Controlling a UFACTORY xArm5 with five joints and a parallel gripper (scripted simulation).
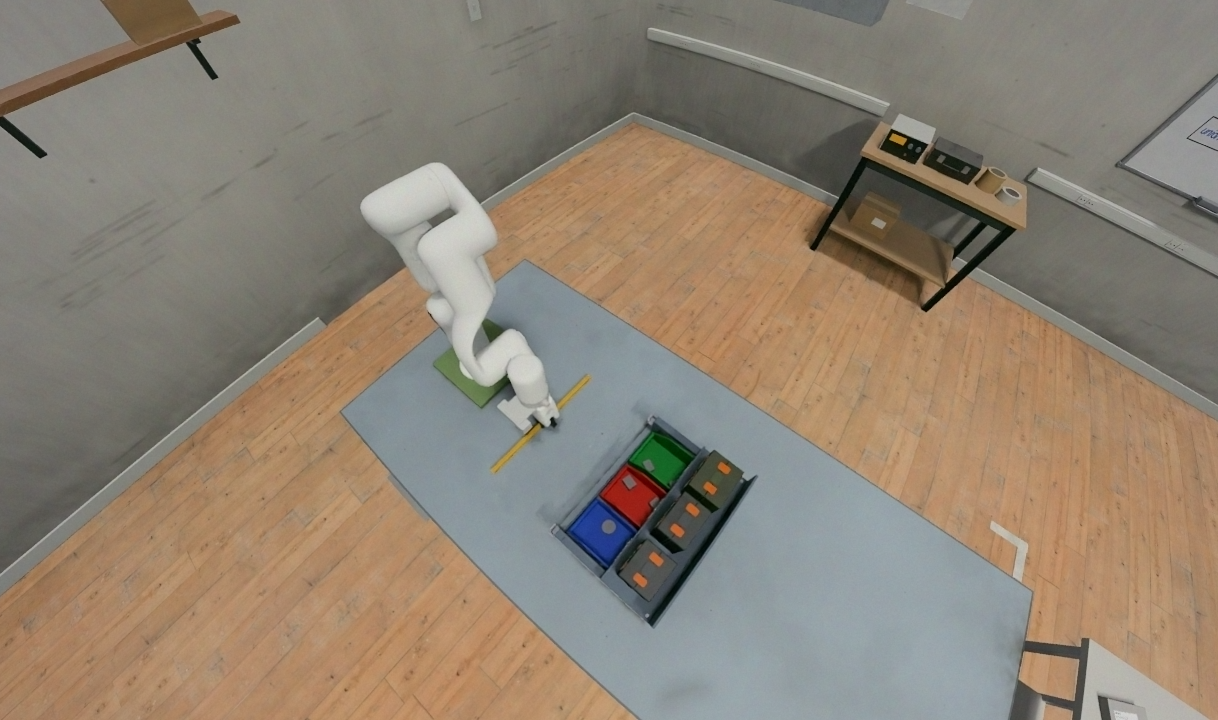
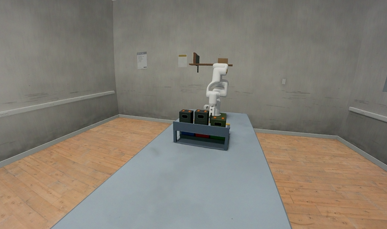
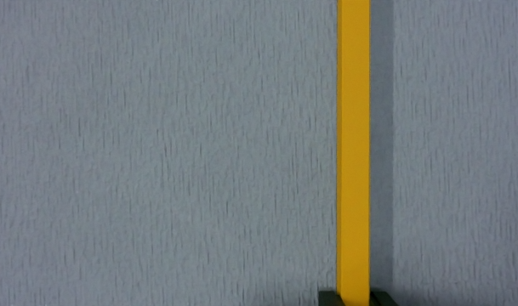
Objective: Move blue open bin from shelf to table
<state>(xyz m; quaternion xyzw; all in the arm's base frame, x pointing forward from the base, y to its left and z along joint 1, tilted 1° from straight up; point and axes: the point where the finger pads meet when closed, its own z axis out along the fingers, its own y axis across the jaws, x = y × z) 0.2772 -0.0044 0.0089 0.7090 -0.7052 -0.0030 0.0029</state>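
The blue open bin [image 1: 602,531] stands on the lower level of the grey shelf [image 1: 653,514], at the near end of a row with a red bin [image 1: 632,494] and a green bin [image 1: 660,459]. Each holds a small grey part. My gripper [image 1: 549,420] is shut on a long yellow bar [image 1: 538,425] and holds it level, down on the table, between my base and the shelf. In the wrist view the yellow bar [image 3: 353,149] runs straight up from my fingertips, with its shadow to the right on the table.
Three dark closed bins with orange marks [image 1: 682,522] stand on the shelf's upper level behind the open bins. A green base plate [image 1: 474,371] lies under my arm. The grey table top [image 2: 177,182] stretches far past the shelf.
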